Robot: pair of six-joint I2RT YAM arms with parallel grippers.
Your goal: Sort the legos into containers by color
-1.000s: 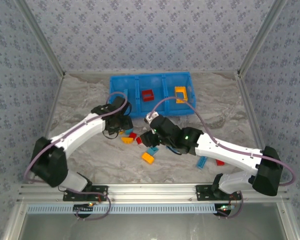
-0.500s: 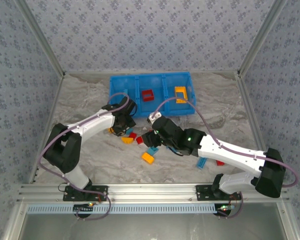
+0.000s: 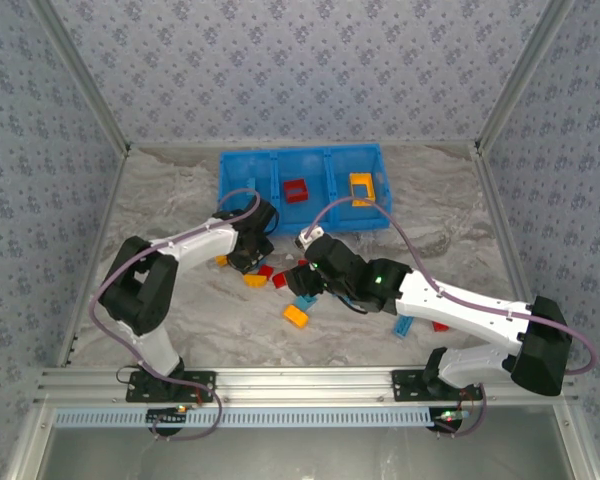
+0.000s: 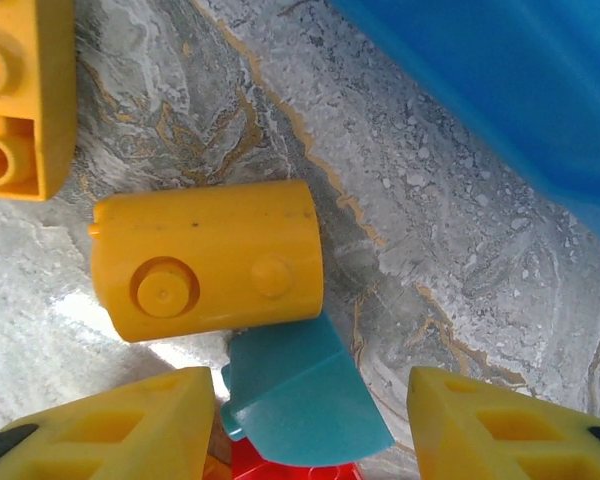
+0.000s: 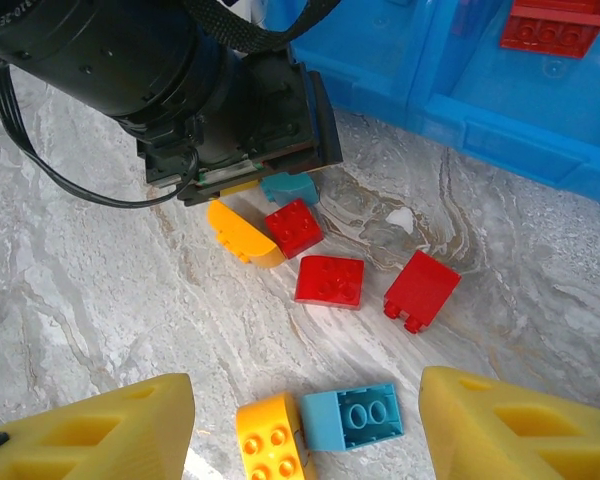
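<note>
Glossy plastic legos (image 5: 421,290) lie scattered on the marbled grey worktop (image 3: 170,200), near the front of the blue bin (image 3: 300,151). Among them are a red studded square (image 5: 330,280), a rounded orange piece (image 5: 243,233) and a light-blue block (image 5: 353,416). The bin's middle compartment holds a red frame (image 3: 296,190), and its right one an orange frame (image 3: 361,187). The left claw (image 4: 315,405) stands partly open astride a teal curved piece (image 4: 280,385), beside a smooth orange cylinder (image 4: 205,260), clamping nothing. The right claw (image 5: 305,420) hangs wide open and empty above the loose bricks.

My left arm (image 3: 195,240) was folded sharply at the elbow, wrist tipped downward, jaws apart. My right arm (image 3: 450,305) stretched low leftward, jaws wide.
</note>
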